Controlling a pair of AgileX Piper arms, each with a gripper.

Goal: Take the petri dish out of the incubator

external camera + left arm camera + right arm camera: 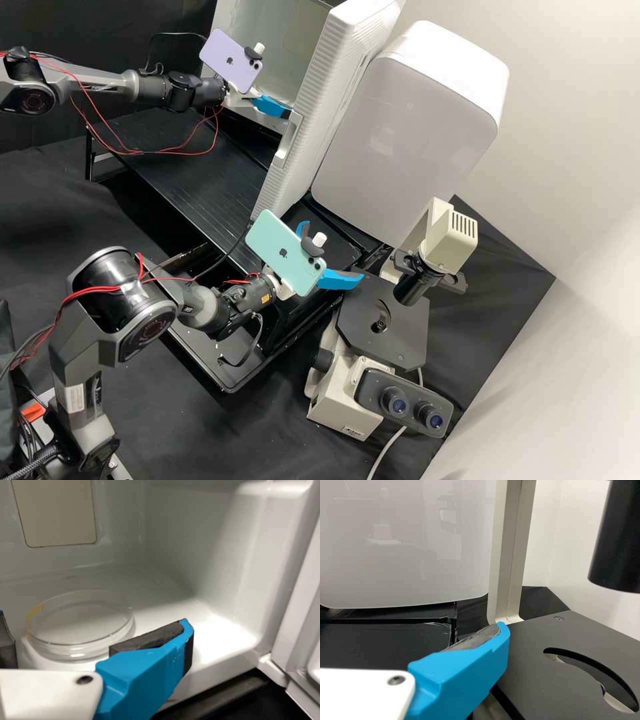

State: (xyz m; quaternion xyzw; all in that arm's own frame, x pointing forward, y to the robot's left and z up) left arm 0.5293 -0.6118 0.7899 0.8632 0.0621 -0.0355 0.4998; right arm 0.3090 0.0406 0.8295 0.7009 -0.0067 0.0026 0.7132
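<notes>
Left fingers (150, 670), petri dish (80, 625) inside incubator (225, 555)

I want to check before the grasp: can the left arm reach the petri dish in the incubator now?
Probably yes. The incubator's door stands open, the left claw is open just before the petri dish, and nothing lies between them.

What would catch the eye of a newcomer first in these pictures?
The big white incubator, its door open, dominates the bench. Inside, a clear petri dish lies on a white stand, with the open left claw at the opening. A microscope stands in front.
</notes>
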